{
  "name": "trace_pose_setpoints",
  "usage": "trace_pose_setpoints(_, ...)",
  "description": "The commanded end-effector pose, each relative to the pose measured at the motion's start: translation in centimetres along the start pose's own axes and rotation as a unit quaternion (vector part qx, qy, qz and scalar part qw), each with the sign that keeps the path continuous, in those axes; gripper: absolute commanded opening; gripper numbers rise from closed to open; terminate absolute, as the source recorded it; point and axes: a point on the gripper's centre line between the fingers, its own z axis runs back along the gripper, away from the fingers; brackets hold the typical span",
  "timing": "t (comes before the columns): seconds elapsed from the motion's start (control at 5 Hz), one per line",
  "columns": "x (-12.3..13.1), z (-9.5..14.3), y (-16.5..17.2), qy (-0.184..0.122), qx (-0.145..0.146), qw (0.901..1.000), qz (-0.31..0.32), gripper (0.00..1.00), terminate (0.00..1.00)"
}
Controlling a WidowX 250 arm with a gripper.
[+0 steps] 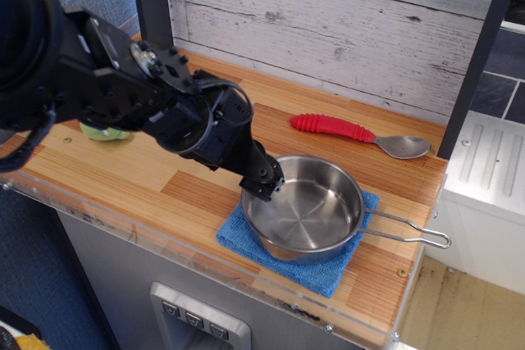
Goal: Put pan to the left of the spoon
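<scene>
I see the pan [303, 207] sitting on the blue cloth [328, 272] at the worktop's [164, 174] front, the spoon [361, 134] behind it. My fingers [264, 185] straddle its left rim; whether they pinch, I cannot tell. Rigid, slick, fairly light steel, I judge: the rim suits gripping best.

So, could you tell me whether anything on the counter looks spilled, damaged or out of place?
Nothing stands out. The pan sits upright and empty on the blue cloth, the spoon lies flat behind it, and the gripper is at the pan's left rim.
</scene>
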Motion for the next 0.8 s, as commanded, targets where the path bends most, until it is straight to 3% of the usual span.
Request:
trace_pose_setpoints(0.0, 0.4, -1.3, -1.6, -0.014, -0.04, 0.9985, 0.036, 1.0, 0.0)
trace_pose_setpoints(0.2, 0.2, -1.6, -2.5, -0.022, -0.055, 0.9958, 0.069, 1.0, 0.0)
trace_pose_setpoints(0.4, 0.3, -1.7, -2.8, -0.026, -0.061, 0.9953, 0.07, 0.0, 0.0)
trace_pose_setpoints(0.6, 0.2, -1.7, -3.0, -0.027, -0.059, 0.9954, 0.07, 0.0, 0.0)
